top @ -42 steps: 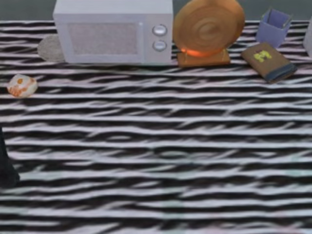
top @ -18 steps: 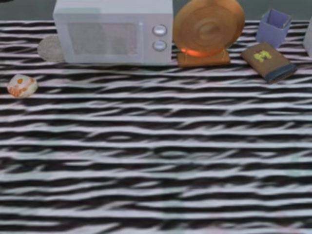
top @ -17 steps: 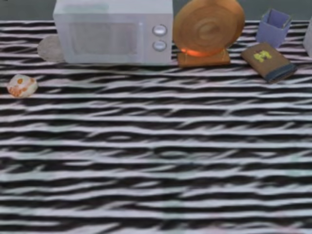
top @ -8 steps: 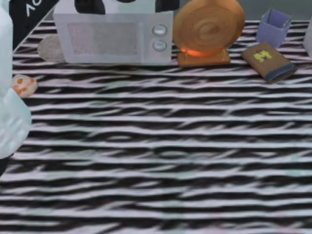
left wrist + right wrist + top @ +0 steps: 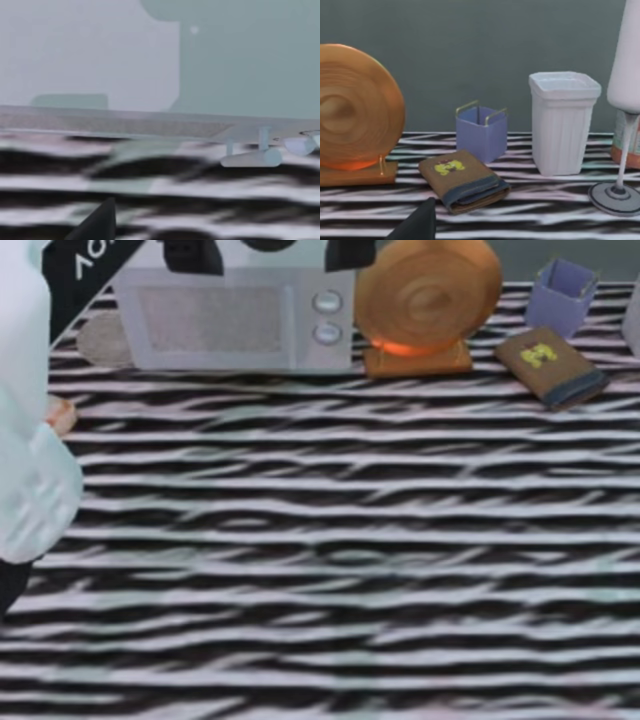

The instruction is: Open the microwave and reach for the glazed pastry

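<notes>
At table's far left edge: small round glazed pastry (image 5: 62,416) with orange-red patches, mostly hidden beneath left arm's pale link. Large white boxy microwave (image 5: 235,320), door shut, along back edge. Left gripper partly within top-view frame, fingers impossible to judge; right gripper beyond frame, fingers likewise, parked opposite brown wallet (image 5: 463,180).

Matt white plastic microwave (image 5: 235,320) w/ 2 shiny metal knobs (image 5: 327,302).

One microwave (image 5: 232,320) – two knobs (image 5: 327,302) – one glazed pastry (image 5: 62,416)
</notes>
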